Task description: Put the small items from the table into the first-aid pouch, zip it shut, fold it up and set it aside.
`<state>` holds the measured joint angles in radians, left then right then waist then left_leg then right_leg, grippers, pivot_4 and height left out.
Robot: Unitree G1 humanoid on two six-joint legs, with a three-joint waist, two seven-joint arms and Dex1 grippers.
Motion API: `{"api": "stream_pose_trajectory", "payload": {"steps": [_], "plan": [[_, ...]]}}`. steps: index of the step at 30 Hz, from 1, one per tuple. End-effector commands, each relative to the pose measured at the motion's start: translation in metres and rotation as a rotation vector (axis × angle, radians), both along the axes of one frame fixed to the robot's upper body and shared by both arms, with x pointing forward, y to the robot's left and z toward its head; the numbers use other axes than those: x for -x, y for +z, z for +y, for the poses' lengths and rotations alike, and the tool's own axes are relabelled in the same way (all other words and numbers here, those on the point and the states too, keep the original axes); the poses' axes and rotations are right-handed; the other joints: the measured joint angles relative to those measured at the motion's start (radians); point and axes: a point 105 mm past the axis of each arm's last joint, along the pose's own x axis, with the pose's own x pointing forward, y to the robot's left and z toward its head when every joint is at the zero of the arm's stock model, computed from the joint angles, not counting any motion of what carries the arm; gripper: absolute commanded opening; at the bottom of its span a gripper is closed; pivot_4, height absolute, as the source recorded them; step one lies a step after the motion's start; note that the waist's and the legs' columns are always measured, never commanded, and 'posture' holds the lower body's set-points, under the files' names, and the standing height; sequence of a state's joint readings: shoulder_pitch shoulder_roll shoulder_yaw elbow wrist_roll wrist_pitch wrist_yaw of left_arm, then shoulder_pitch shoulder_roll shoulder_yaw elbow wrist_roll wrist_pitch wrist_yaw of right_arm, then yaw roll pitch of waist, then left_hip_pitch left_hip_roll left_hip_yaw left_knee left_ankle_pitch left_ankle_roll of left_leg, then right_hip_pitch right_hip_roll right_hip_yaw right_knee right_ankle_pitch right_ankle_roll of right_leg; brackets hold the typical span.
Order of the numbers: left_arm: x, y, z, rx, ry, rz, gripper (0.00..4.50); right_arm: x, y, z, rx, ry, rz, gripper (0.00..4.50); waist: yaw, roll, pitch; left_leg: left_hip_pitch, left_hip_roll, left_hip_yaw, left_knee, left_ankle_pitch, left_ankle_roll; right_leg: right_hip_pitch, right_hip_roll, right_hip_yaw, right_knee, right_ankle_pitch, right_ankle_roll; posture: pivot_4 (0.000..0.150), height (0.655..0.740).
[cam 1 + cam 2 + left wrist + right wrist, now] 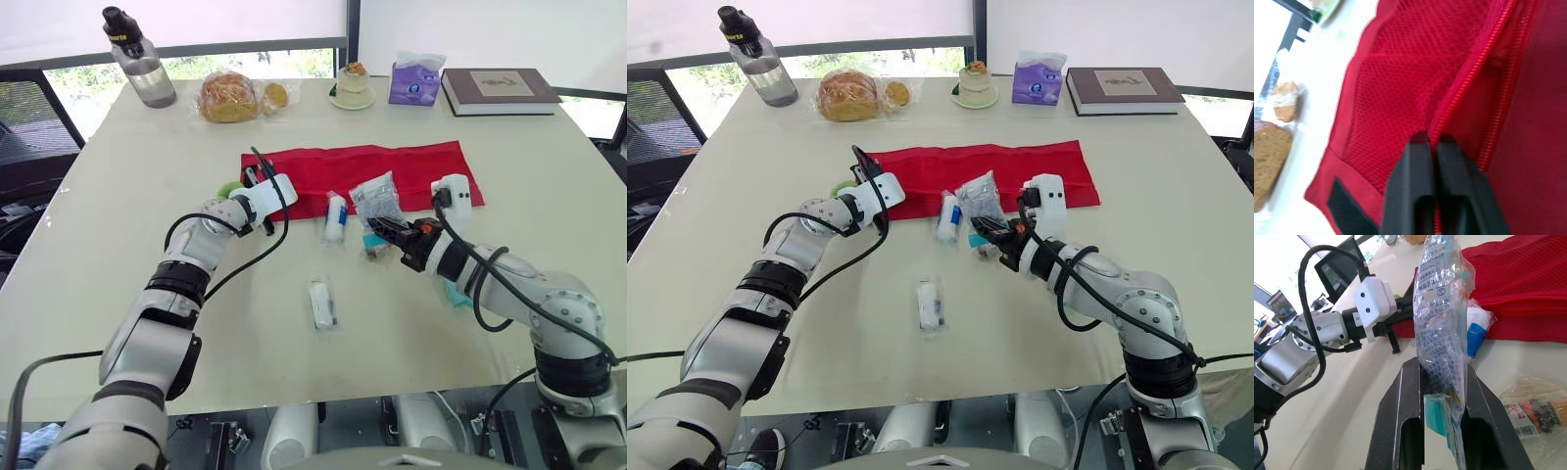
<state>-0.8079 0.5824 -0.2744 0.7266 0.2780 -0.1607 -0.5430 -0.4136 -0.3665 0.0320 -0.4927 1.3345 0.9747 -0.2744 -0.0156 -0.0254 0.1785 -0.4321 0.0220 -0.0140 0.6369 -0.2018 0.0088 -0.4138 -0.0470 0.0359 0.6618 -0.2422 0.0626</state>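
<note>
Cream table [98, 294] beside bright windows. Right gripper [1442, 377]: narrow, clamped on clear packet [1442, 303], held upright just in front of red first-aid pouch [392, 164]. Left gripper [1432, 144]: pinched tight on pouch zipper edge, left end. Wrapped roll [321, 304] and blue-white tube [335, 216] loose nearby. Both forearms reaching inward, low over table.

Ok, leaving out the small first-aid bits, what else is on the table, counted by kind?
Red pouch: 1
Food: 3 (bread loaf, smaller bun, plated dessert)
Water bottle: 1
Tissue pack: 1
Book: 1
Total: 7
</note>
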Motion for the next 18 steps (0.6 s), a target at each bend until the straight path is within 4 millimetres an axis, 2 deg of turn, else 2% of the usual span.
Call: {"api": "stream_pose_trajectory", "payload": {"steps": [1,9,14,18], "plan": [[0.004,0.01,-0.01,0.033,-0.049,-0.023,0.11,0.005,0.008,0.002,-0.014,0.013,-0.036,0.15,0.0,0.0,0.0,0.0,0.0,0.0,0.0,0.0,0.0,0.0,0.0,0.0,0.0,0.0,0.0,0.15,0.74],[0.012,0.015,-0.034,0.087,-0.126,0.003,0.11,0.007,0.003,0.005,-0.016,0.029,-0.008,0.15,0.002,0.0,0.0,0.0,0.0,0.0,0.001,0.0,0.0,0.0,0.0,0.0,0.0,0.0,0.0,0.15,0.74],[0.026,0.009,-0.064,0.115,-0.236,0.042,0.11,0.005,0.002,0.004,-0.01,0.024,0.0,0.15,0.001,0.0,0.0,0.0,0.0,0.0,0.001,0.0,0.0,0.0,0.0,0.0,0.001,0.0,0.0,0.15,0.74],[0.03,0.007,-0.067,0.131,-0.251,0.061,0.11,0.004,0.0,0.005,-0.008,0.025,0.007,0.15,0.0,0.0,0.0,0.0,0.0,-0.001,0.001,0.0,0.0,0.0,0.0,0.0,0.001,0.0,0.0,0.15,0.74]]}}
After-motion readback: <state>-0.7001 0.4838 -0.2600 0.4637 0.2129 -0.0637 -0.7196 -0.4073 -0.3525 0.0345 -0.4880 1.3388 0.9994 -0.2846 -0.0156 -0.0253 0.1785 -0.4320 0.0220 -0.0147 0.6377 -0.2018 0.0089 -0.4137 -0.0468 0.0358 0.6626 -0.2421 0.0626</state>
